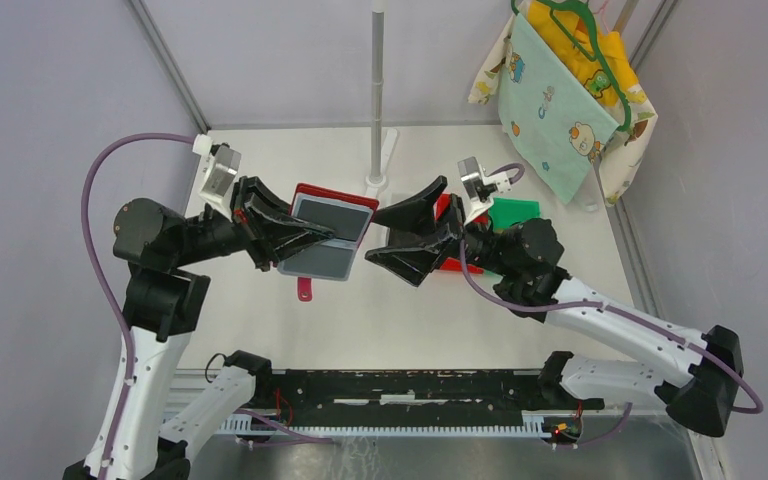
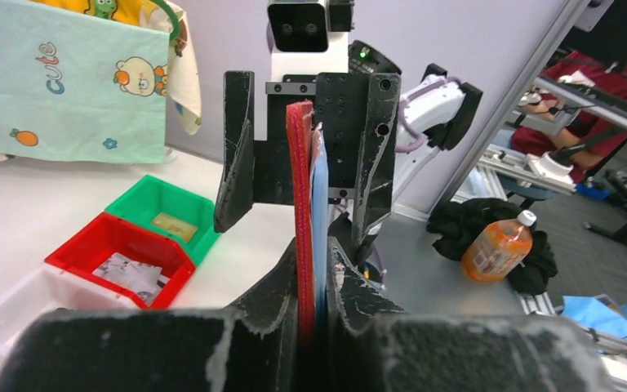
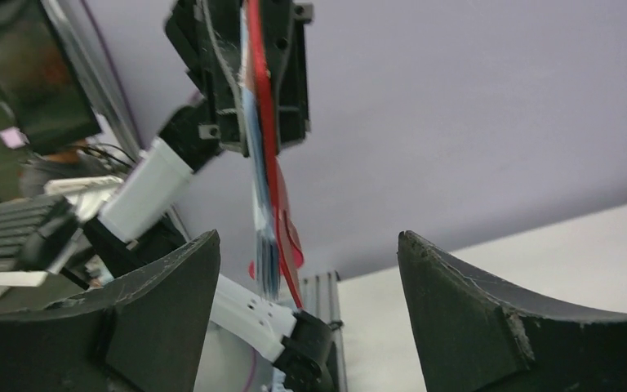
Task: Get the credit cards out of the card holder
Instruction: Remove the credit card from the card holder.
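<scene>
My left gripper (image 1: pixel 318 238) is shut on the red card holder (image 1: pixel 335 195), held unfolded above the table with its grey inner panels facing the front and a red strap hanging down. The left wrist view shows the holder (image 2: pixel 300 204) edge-on between the fingers, with the blue edge of the credit cards (image 2: pixel 319 212) pressed against it. My right gripper (image 1: pixel 372 238) stands open just right of the holder's free edge and touches nothing. In the right wrist view, the holder (image 3: pixel 263 106) and the card edges (image 3: pixel 266 245) hang ahead of the right gripper (image 3: pixel 309 249), nearer its left finger.
A red bin (image 2: pixel 118 253) with paper scraps and a green bin (image 2: pixel 163 212) sit behind the right gripper, and the green bin (image 1: pixel 513 212) also shows from above. A metal pole (image 1: pixel 377 90) stands at the back. A printed cloth bag (image 1: pixel 570 95) hangs at the back right.
</scene>
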Tool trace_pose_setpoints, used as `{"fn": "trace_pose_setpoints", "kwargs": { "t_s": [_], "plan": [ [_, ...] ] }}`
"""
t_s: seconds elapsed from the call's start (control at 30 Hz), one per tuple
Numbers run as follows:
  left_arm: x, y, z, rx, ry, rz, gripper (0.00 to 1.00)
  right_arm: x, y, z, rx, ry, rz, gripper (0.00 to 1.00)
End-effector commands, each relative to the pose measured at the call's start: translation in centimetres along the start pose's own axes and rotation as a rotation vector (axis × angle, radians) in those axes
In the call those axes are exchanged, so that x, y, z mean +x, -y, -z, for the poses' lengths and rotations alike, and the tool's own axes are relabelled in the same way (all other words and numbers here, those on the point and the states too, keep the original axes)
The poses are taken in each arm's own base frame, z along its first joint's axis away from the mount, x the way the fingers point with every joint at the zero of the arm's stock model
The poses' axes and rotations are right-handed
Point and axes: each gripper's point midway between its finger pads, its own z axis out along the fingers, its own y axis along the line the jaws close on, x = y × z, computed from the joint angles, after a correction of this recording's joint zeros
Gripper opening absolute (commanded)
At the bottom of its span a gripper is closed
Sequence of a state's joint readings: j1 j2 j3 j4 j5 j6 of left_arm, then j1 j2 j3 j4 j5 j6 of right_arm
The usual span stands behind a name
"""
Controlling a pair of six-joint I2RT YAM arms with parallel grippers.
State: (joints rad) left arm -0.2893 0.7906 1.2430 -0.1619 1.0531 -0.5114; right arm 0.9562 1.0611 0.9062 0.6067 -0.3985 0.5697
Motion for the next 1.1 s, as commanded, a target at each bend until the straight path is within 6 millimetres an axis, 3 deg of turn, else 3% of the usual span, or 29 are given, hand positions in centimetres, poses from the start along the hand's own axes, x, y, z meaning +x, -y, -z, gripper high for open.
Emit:
{"fn": "trace_pose_setpoints", "kwargs": {
  "t_s": [0.0, 0.5, 0.6, 0.73, 0.8, 0.83, 0.93, 1.0, 1.07],
  "plan": [
    [-2.8, 2.4, -0.1, 0.068, 0.083, 0.028, 0.02, -5.6, -5.0, -0.3, -0.250, 0.213, -0.079, 0.82],
    [-1.8, 1.8, 0.1, 0.042, 0.084, 0.058, 0.02, -6.7, -5.2, -2.8, -0.331, 0.242, -0.173, 0.51],
    [-1.5, 1.3, 0.1, 0.013, 0.075, 0.054, 0.02, -6.3, -5.0, -3.0, -0.324, 0.227, -0.176, 0.40],
    [-0.9, 0.7, 0.2, -0.015, 0.056, 0.053, 0.04, -5.2, -4.1, -3.4, -0.263, 0.168, -0.164, 0.12],
    [-0.1, 0.0, 0.3, -0.043, 0.031, 0.047, 0.19, -4.6, -3.5, -3.4, -0.222, 0.128, -0.146, 0.01],
    [0.4, -0.4, 0.4, -0.059, 0.009, 0.042, 0.27, -4.3, -3.1, -3.3, -0.193, 0.102, -0.128, 0.00],
    [2.4, -1.5, 0.7, -0.088, -0.083, 0.018, 0.68, -2.8, -1.7, -3.4, -0.104, -0.032, -0.056, 0.00],
    [3.5, -2.1, 1.1, -0.096, -0.152, -0.035, 0.72, -1.3, 0.0, -3.3, -0.016, -0.173, 0.012, 0.00],
    [4.6, -2.2, 1.6, -0.080, -0.223, -0.105, 0.67, -0.1, 1.5, -2.6, 0.061, -0.300, 0.082, 0.00]
  ]
}}
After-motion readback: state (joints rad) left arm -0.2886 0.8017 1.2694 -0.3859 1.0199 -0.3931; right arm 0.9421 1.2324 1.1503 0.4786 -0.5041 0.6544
